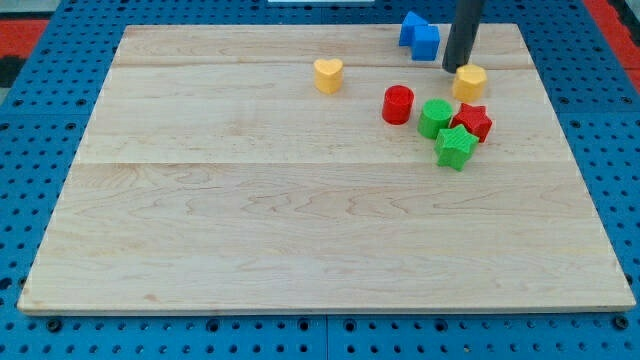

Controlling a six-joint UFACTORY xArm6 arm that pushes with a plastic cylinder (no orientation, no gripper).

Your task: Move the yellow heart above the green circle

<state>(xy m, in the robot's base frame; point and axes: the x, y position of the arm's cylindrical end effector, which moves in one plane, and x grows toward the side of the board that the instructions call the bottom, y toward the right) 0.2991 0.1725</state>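
Observation:
The yellow heart (pixel 327 74) lies on the wooden board toward the view's top, left of centre-right. The green circle (pixel 434 117) sits lower and to the view's right, touching a red star (pixel 472 121) and a green star (pixel 455 147). My tip (pixel 457 68) comes down from the view's top at the right, just left of and touching or nearly touching a yellow hexagon block (pixel 470 82). The tip is far to the right of the yellow heart and above the green circle.
A red cylinder (pixel 398 104) stands left of the green circle. A blue block (pixel 420 34) lies near the board's top edge, left of the rod. The board (pixel 250 220) rests on a blue pegboard surface.

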